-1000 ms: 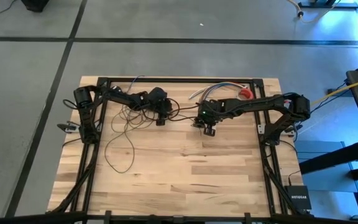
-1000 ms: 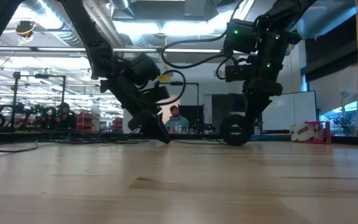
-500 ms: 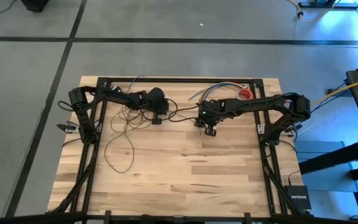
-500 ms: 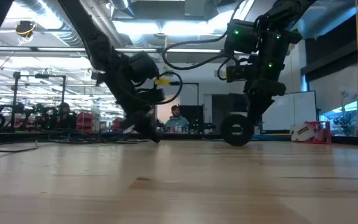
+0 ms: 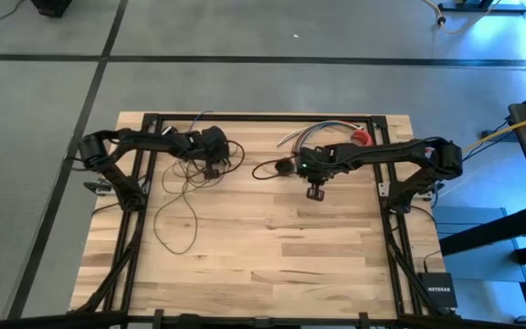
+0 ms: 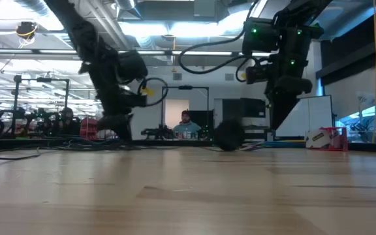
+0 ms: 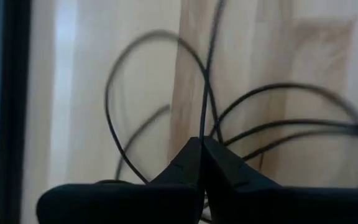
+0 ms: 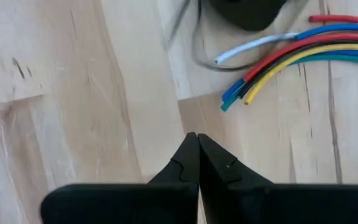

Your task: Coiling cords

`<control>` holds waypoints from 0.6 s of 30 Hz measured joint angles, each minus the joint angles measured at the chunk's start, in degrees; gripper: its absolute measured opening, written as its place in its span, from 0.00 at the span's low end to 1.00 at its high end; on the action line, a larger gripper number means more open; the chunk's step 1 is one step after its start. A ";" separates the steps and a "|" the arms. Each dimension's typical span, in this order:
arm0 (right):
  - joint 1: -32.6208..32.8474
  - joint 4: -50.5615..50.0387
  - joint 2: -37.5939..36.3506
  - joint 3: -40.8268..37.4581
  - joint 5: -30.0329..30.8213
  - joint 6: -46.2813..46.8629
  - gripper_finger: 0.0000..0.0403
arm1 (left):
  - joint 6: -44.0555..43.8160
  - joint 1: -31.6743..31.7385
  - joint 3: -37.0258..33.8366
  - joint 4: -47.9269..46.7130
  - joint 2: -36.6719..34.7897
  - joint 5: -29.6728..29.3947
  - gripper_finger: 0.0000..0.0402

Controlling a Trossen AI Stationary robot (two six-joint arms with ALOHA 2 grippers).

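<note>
Cords (image 5: 183, 187) are spread over the counter's (image 5: 272, 256) far-left part as a loose tangle near the far edge, with one big open loop sagging toward the counter's middle-left. A single strand is run rightward along the far edge to the small black puck (image 5: 284, 166), which is seen near the far-middle.

Left gripper (image 5: 214, 170) is placed right at the tangle near the far-left corner, jaws pinched together on one strand of the cords (image 7: 205, 93), as is shown in the left wrist view, where the wire is run straight out from between the closed tips.

Right gripper (image 5: 315, 191) is held just beside the puck, on its right, jaws fully closed on nothing; bare wood, the puck, a black cord and the multicoloured wires (image 8: 291, 56) are seen past its tips.

The strand's long axis is judged to lie left-to-right along the far edge. The puck end is nearer the right arm, the loops nearer the left.
</note>
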 joint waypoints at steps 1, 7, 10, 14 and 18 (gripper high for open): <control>-0.02 0.05 0.05 0.00 0.00 0.09 0.00 | 0.06 0.37 -0.92 1.01 0.06 0.05 0.00; -0.02 1.48 0.05 0.00 -1.10 0.51 0.01 | 0.13 0.08 -2.74 5.35 0.05 0.38 0.00; -0.02 3.77 0.05 0.00 -1.07 0.51 0.04 | 1.24 -0.62 -2.74 7.20 0.05 0.58 0.00; -0.07 6.14 0.05 0.04 1.90 0.45 0.10 | 1.16 -0.88 -2.72 8.26 0.05 0.72 0.00; -0.07 6.43 0.05 0.04 4.92 0.26 0.20 | 0.17 -0.88 -2.72 8.28 0.05 0.70 0.01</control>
